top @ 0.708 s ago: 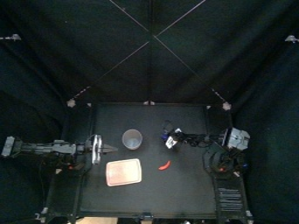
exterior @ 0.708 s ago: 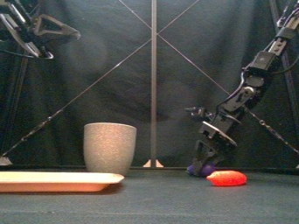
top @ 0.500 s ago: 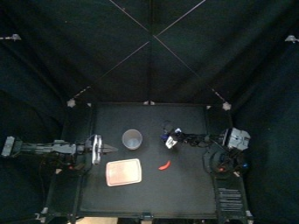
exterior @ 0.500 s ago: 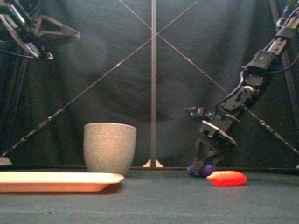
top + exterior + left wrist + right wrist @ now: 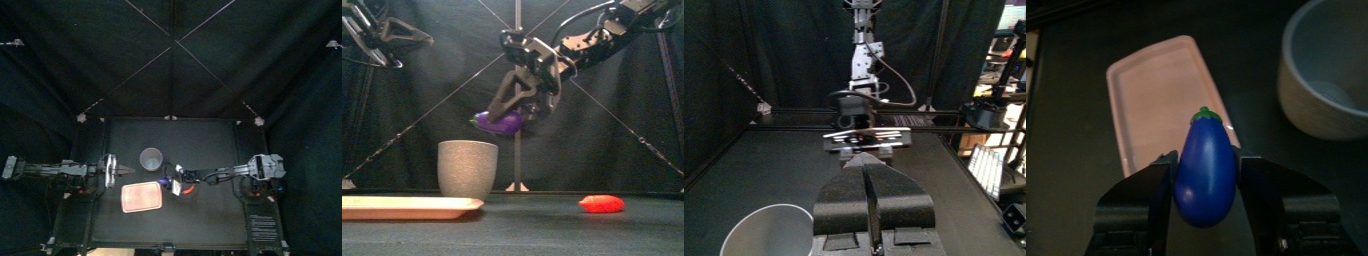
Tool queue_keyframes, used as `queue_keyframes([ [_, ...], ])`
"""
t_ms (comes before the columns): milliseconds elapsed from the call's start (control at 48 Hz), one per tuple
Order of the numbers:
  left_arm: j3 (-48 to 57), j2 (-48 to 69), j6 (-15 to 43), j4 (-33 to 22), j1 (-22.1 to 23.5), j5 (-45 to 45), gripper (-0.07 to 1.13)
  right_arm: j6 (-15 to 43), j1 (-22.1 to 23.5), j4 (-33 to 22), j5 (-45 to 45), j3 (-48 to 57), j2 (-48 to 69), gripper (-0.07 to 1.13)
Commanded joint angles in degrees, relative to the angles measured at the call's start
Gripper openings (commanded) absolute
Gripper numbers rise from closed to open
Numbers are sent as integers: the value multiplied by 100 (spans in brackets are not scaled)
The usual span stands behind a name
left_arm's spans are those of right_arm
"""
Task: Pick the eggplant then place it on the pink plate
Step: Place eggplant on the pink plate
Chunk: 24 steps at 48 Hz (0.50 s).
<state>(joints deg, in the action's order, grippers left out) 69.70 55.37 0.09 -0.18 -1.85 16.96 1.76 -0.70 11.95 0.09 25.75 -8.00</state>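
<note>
Step in hand: carrying the eggplant [image 5: 500, 121] across to the pink tray [image 5: 138, 198]. I judge the pick done and the placing not yet begun.
Eggplant: purple with a green cap, held high above the counter [image 5: 214, 215]. In the front view it hangs above the grey speckled cup [image 5: 468, 170], a little to its right.
Right claw [image 5: 1207, 160]: jaws apart only as far as the eggplant's body, clamped on its two sides, with the stem end poking out past the tips.
Pink tray: flat and bare at the counter's front left. In the top view the right claw sits just beside its right edge.
Doing it well: carry further left until the eggplant is over the tray's middle and stay clear of the cup's rim. Come down low before letting go, and lay it along the tray's long side.
Risk: the eggplant looks round and smooth, so it would likely roll off the shallow tray if dropped from height.
Left claw [image 5: 871, 200]: jaws together, holding nothing, resting at the counter's left.
Red toy food [image 5: 601, 204]: lies on the counter to the right, apart from the tray.
</note>
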Motion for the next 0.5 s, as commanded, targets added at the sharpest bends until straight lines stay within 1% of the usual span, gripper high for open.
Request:
queue_keyframes([
  [21, -62, -9, 0, 9, -9, 26, -3, -9, -211, -202, 26, -712, -352, 46],
  [229, -62, 0, 0, 9, -9, 26, -3, 0, -475, -677, 26, -1942, -1389, 47],
  [333, -53, 9, 0, 9, -9, 26, -3, 0, -510, -817, 0, -2417, -1775, 49],
  [417, -53, 9, 9, 9, -9, 26, -3, 0, -492, -844, -114, -2654, -1969, 54],
  [500, -53, 18, 9, 0, -9, 35, -3, 0, -475, -853, -299, -2751, -2039, 65],
])
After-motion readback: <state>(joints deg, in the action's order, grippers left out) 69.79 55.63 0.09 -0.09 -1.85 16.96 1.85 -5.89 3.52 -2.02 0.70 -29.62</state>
